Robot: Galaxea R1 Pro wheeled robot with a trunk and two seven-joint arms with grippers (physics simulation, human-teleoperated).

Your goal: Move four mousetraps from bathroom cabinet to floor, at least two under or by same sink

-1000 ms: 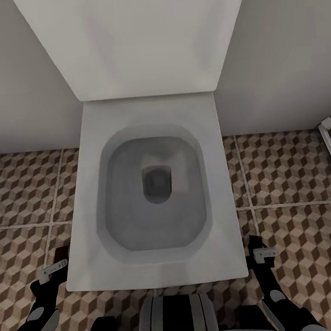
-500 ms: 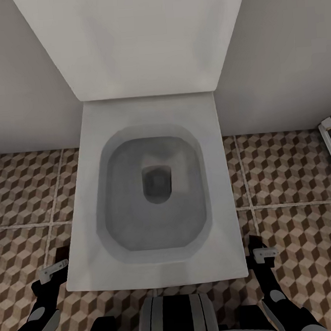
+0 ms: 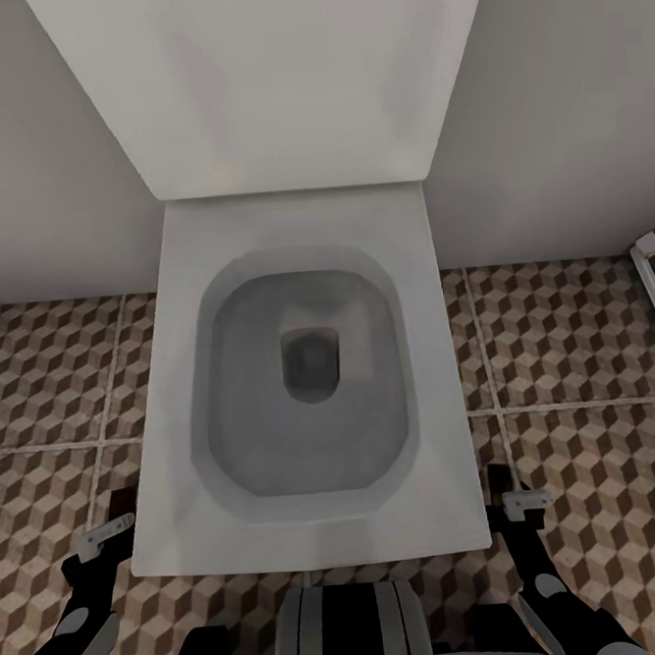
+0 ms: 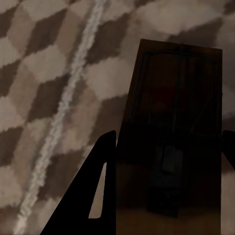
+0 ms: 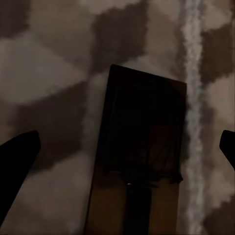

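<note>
Counts: two mousetraps, two grippers, one toilet.
Toilet: a white rectangular ceramic toilet (image 3: 295,227) with its lid raised against the grey wall (image 3: 30,174), straight in front of the robot in the head view.
Floor: the brown-and-beige cube-patterned bathroom floor (image 3: 566,348) with pale grout lines lies on both sides of the toilet.
First mousetrap (image 4: 171,93): a dark-brown flat rectangular slab with thin wire parts, seen in the left wrist view over the tiles. Its long axis runs along the fingers, away from the camera. A grout line (image 4: 73,83) passes well to one side at a slight angle.
Left gripper (image 4: 169,139): low beside the toilet's front left corner in the head view (image 3: 105,535). Its fingers are clamped on the first mousetrap. One dark finger (image 4: 100,191) lies flush on a long edge; the other meets the opposite edge at the picture's margin.
Second mousetrap (image 5: 142,122): the same kind of slab, on the tiles in the right wrist view. Its long axis also points away from the camera, nearly parallel to a grout line (image 5: 193,83) just beside it.
Right gripper (image 5: 131,139): low by the toilet's front right corner (image 3: 523,499). Its fingers are spread wide, well clear of the second mousetrap on both sides.
Change: against half a second ago, the head view matches. Only the second mousetrap, at the right gripper, sits a touch nearer the toilet.
</note>
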